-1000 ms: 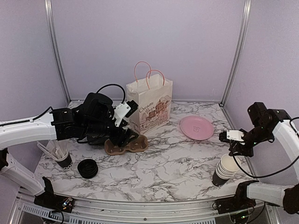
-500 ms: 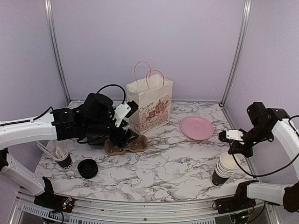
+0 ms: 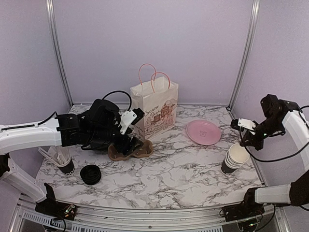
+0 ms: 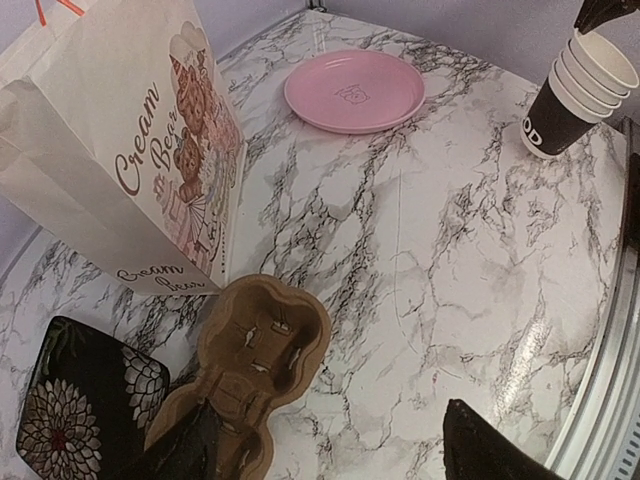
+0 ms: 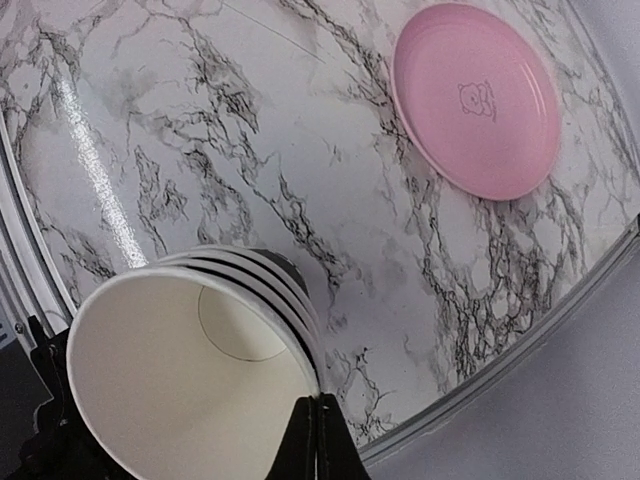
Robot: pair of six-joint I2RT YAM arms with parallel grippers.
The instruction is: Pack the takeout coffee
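Observation:
Several black paper cups with white insides are nested in one stack [image 3: 235,157] at the right of the table, also in the left wrist view [image 4: 578,90]. My right gripper [image 3: 243,140] is shut on the rim of the top cup [image 5: 190,390], its fingertips [image 5: 320,405] pinched together at that edge. A pile of round black lids [image 3: 90,174] lies at the front left. My left gripper [image 4: 335,460] stands open well above a brown two-hole cup carrier [image 4: 250,360], one finger above the carrier's near end. The carrier [image 3: 142,150] holds nothing.
A white paper bag with pink handles [image 3: 154,108] stands upright behind the carrier. A pink plate [image 3: 203,132] lies at the back right. A black cup of white straws [image 3: 63,162] is at the left edge. A black flowered tray [image 4: 70,410] lies beside the carrier.
My right gripper closed on the top cup's rim and drew back and up; the cup stack moved with it away from the front edge. The left arm barely shifted.

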